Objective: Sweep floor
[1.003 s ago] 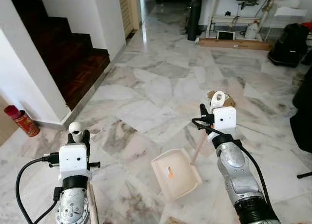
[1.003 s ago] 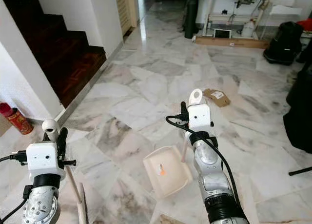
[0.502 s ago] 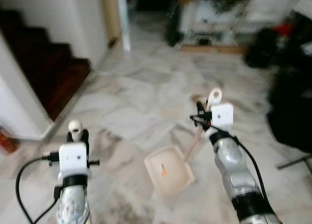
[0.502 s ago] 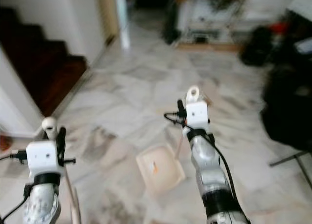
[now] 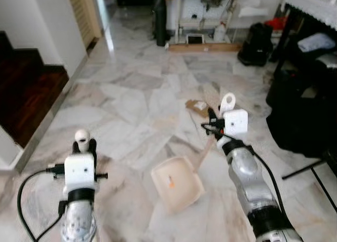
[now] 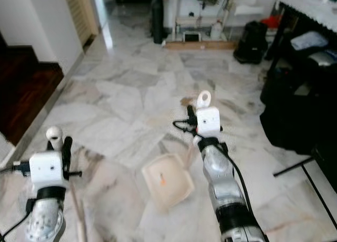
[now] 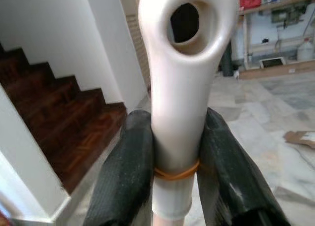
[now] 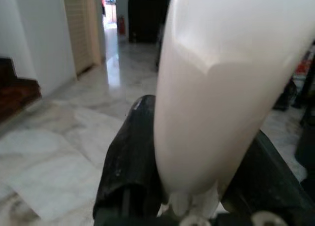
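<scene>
A cream broom handle point(image 7: 181, 88) is clamped between the fingers point(image 7: 129, 177) of the left tool point(image 7: 179, 174); an orange rubber band point(image 7: 174, 173) is seen in the wrist view. The right tool point(image 8: 197, 186) is closed on the dustpan handle point(image 8: 221, 88). The cream dustpan point(image 5: 176, 183) lies on the marble floor point(image 5: 137, 94) just below and left of it, flattened cardboard point(image 5: 197, 106) just beyond.
</scene>
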